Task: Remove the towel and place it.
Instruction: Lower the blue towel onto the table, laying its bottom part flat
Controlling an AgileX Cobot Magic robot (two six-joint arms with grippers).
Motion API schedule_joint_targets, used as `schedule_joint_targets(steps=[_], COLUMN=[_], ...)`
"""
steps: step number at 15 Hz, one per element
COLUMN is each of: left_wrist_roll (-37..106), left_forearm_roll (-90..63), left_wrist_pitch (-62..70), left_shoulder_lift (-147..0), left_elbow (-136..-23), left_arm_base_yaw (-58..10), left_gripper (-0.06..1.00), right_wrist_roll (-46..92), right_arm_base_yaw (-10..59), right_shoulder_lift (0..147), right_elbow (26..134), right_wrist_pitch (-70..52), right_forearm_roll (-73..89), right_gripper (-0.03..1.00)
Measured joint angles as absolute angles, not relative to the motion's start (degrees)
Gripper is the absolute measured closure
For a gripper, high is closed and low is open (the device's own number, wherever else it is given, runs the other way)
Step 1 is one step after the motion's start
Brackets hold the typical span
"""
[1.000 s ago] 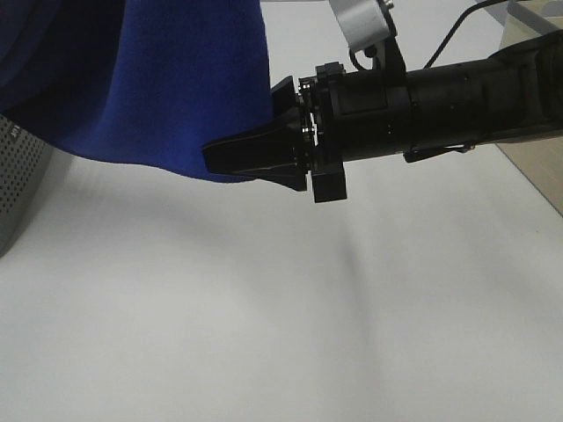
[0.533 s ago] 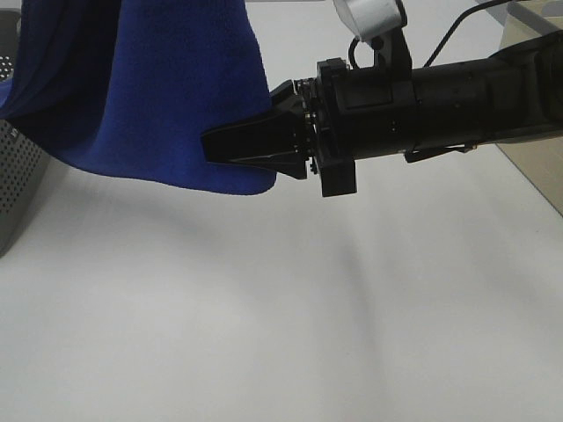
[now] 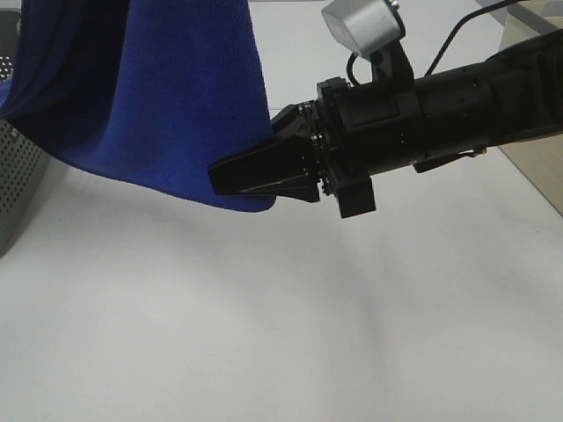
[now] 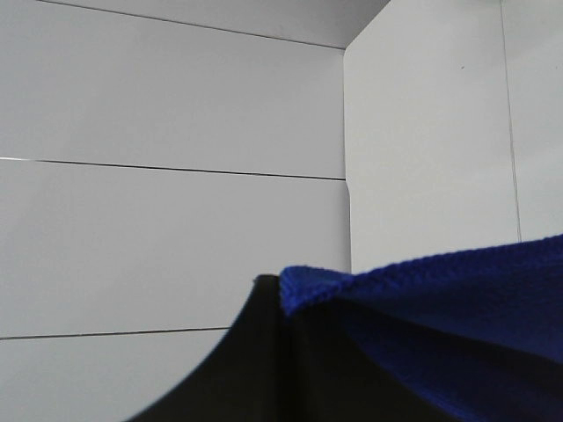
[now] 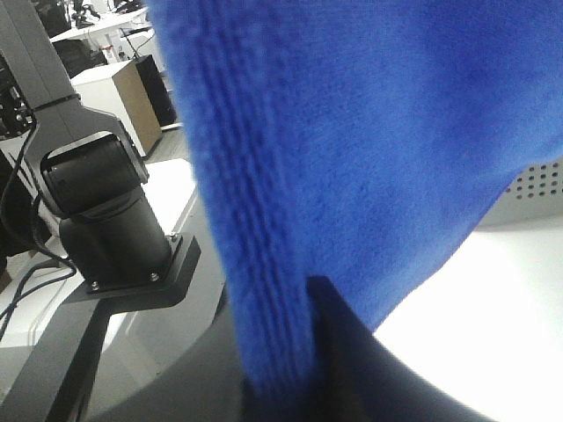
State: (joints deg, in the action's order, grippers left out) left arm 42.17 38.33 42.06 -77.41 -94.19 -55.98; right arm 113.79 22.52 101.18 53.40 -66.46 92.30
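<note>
The royal-blue towel (image 3: 158,97) hangs from above the upper left of the exterior view, its lower edge clear of the white table. My right gripper (image 3: 214,178) reaches in from the right and is closing on the towel's lower right corner. In the right wrist view the plush towel (image 5: 352,132) runs down between the dark fingers (image 5: 339,352), its hemmed edge not yet pinched there. In the left wrist view a fold of the towel (image 4: 457,308) sits clamped against my left gripper (image 4: 280,294), which is shut on it. The left gripper itself is out of the exterior view.
A grey perforated basket (image 3: 13,185) stands at the left edge, partly behind the towel. A tan box (image 3: 537,167) sits at the right edge. The white table (image 3: 281,334) spreads below. The left arm's black base (image 5: 114,220) shows in the right wrist view.
The right gripper's fingers have partly closed around the towel's lower corner, and the arm has shifted slightly right and down. The towel's hanging edge has moved a little with it.
</note>
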Motion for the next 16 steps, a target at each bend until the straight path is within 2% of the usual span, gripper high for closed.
schedule_joint_targets(steps=[2,3,12,15,16], left_wrist_roll=[42.2,42.2,39.5,33.3,30.2], left_forearm_roll=[38.3,38.3,35.2,35.5,36.2], left_wrist_pitch=[42.1,42.3,43.3,41.6,39.9], left_shoulder_lift=[-77.4,-77.4,-78.3,-81.0,-83.3], left_elbow=[-94.2,-94.2,-94.2,-94.2,-94.2], left_arm_base_yaw=[-56.0,-56.0,-56.0,-56.0,-55.9], left_gripper=[0.94,0.94,0.94,0.94,0.94], right_wrist_roll=[112.3,110.9,89.6,77.6,66.0], right_arm_base_yaw=[21.0,19.9,18.0,18.0,18.0], right_shoulder_lift=[101.2,101.2,99.0,93.0,89.0], right_elbow=[53.4,53.4,53.4,55.1,59.1], right_wrist_pitch=[-68.5,-68.9,-66.2,-58.9,-56.4], right_forearm_roll=[90.7,90.3,89.5,78.6,67.4], right_gripper=[0.93,0.95,0.95,0.95,0.95])
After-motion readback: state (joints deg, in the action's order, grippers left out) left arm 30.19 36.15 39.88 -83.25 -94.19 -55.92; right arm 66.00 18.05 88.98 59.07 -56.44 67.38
